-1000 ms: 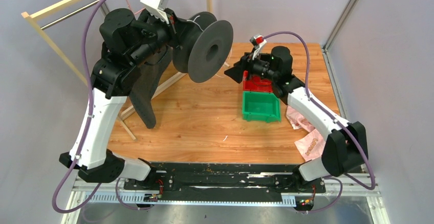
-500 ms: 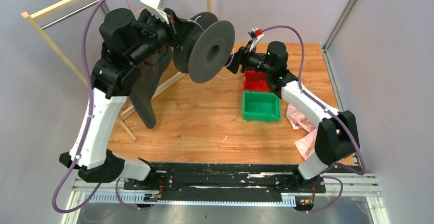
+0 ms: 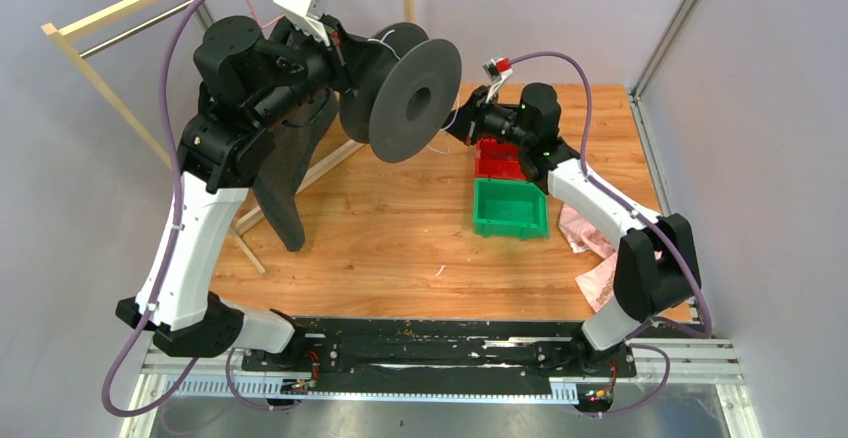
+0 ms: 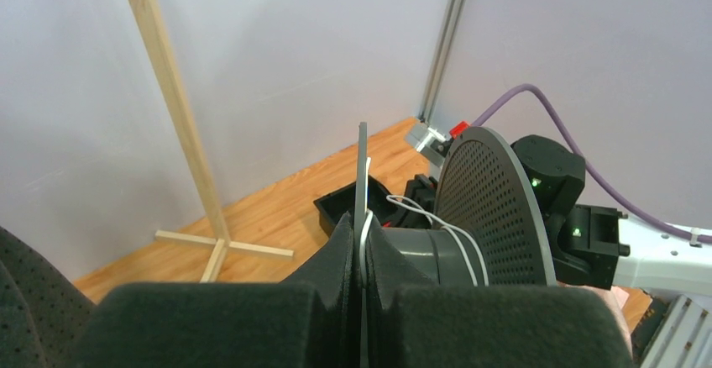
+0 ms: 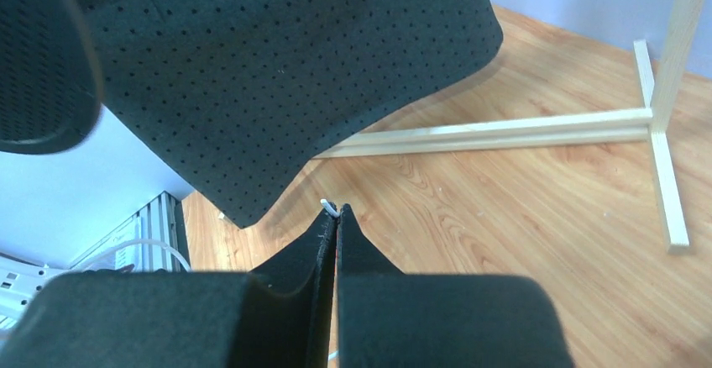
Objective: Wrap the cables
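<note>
Left end effector [image 4: 362,246] clamped on the flange of the dark grey perforated plastic spool [image 4: 491,208] — thin white cable [image 4: 437,221] wound round its hub. Right end effector [image 5: 336,217] pressed together, pinching a cable end. Wooden plank surface [image 3: 380,228] — pale lilac walls [image 3: 540,8].

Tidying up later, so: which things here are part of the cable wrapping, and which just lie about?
In use: cable, spool, left gripper holding the spool, right gripper pinching the cable end.
Lying about: green bin, red bin, wooden stand, pink packets.
</note>
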`<state>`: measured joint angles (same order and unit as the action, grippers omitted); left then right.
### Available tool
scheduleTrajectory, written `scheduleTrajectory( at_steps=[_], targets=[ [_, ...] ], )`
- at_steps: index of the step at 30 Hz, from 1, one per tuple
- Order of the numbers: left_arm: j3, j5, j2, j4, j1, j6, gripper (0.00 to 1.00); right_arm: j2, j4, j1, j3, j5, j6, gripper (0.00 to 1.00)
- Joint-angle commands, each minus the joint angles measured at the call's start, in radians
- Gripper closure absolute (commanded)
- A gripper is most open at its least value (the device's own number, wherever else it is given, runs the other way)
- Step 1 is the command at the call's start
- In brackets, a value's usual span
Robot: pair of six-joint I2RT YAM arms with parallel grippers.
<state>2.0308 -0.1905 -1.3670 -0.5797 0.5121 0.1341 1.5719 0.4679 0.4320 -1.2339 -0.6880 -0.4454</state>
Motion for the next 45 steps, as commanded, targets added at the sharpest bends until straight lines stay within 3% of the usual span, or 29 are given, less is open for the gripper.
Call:
scheduleTrajectory(
  at_steps=[1,9,17,21,26,31,37,45],
  targets=[
    [0.034,0.008,-0.002,0.096,-0.001,0.023,1.0,-0.05,-0.04,0.011,0.068,0.055,0.029,0.99],
    [-0.059,0.227,0.007,0.188,-0.001,0.125,1.0,-0.219,-0.286,0.05,0.183,0.216,0.171,0.99],
    [-0.209,0.562,-0.024,0.329,-0.001,0.128,1.0,-0.429,-0.578,0.267,0.177,0.363,0.334,0.99],
    [-0.244,0.662,-0.048,0.363,-0.003,0.199,1.0,-0.436,-0.693,0.396,0.101,0.492,0.438,0.99],
    [-0.273,0.75,-0.069,0.378,-0.004,0.27,1.0,-0.393,-0.735,0.465,0.068,0.488,0.486,0.99],
    [-0.278,0.714,-0.128,0.324,-0.003,0.19,1.0,-0.39,-0.753,0.504,-0.066,0.481,0.55,0.99],
    [-0.39,0.598,-0.123,0.3,0.019,0.127,1.0,-0.311,-0.723,0.503,-0.275,0.604,0.596,0.99],
    [-0.537,0.308,-0.027,0.288,0.039,-0.002,1.0,-0.204,-0.668,0.405,-0.397,0.681,0.679,0.99]
  ],
)
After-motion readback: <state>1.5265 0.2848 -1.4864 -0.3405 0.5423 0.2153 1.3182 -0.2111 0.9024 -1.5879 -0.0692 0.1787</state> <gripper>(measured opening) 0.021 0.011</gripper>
